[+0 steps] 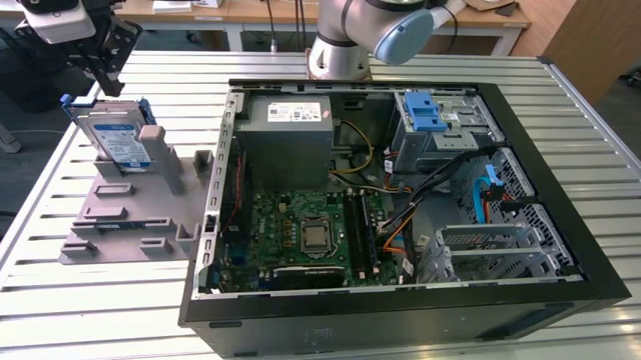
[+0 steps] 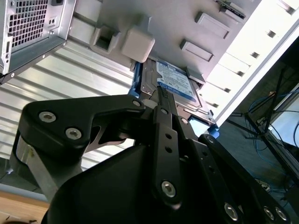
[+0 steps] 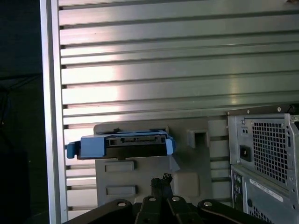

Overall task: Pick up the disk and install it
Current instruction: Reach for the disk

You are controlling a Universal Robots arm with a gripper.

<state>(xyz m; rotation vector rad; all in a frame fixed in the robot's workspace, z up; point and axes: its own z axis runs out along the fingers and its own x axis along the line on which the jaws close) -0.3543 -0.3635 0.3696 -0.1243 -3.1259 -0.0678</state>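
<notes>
The disk point(image 1: 118, 139) stands on edge in a grey holder point(image 1: 120, 221) on the exterior view's left, its white and blue label facing the exterior camera. Blue carrier edges frame it. My gripper point(image 1: 110, 88) hangs just above and behind the disk's top edge, fingers shut together with nothing between them. In the second wrist view the disk point(image 2: 175, 81) lies just past the gripper point(image 2: 161, 95). In the first wrist view the disk's blue-edged top point(image 3: 124, 144) sits ahead of the gripper point(image 3: 161, 179), with a gap between them.
The open computer case point(image 1: 561, 225) lies on the slatted metal table point(image 1: 120, 315), to the exterior view's right of the holder. Inside are a grey power supply point(image 1: 290, 131), a motherboard point(image 1: 311, 232) and a drive cage with a blue bracket point(image 1: 425, 112). The arm's base point(image 1: 341, 45) stands behind.
</notes>
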